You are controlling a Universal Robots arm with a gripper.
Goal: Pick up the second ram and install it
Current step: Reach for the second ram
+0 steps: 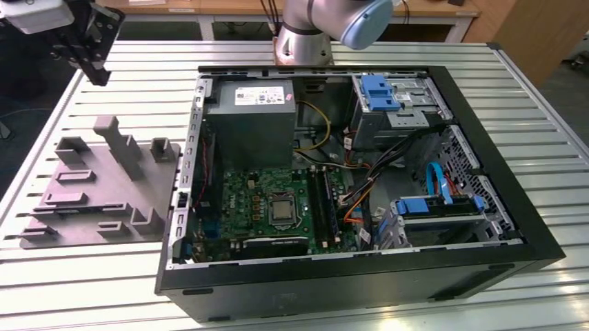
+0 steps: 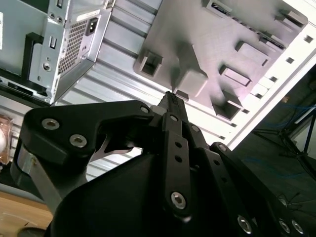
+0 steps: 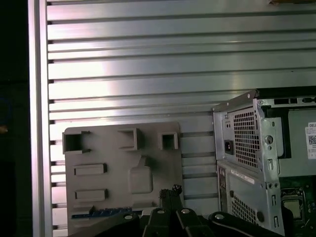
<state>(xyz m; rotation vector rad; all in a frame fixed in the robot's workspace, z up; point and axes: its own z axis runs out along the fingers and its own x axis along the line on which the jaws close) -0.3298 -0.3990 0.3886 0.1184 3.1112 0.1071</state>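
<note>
The claw (image 1: 98, 76) hangs high over the slatted worktop (image 1: 65, 289), to the exterior view's left of the open computer case (image 1: 368, 279). It is above the far end of the grey fixture tray (image 1: 158, 187). Its fingers are drawn together to a narrow point with nothing visible between them, as both wrist views show. In the first wrist view the second ram (image 3: 98, 214) appears as a thin dark-blue strip seated in a long slot set in from the tray's edge opposite the row of square pockets. Its long axis points toward the case's rear panel (image 3: 247, 163), so it probably lies below and nearer the exterior camera than the claw. The second wrist view shows the claw tips (image 2: 170, 97) against the tray's moulded blocks.
</note>
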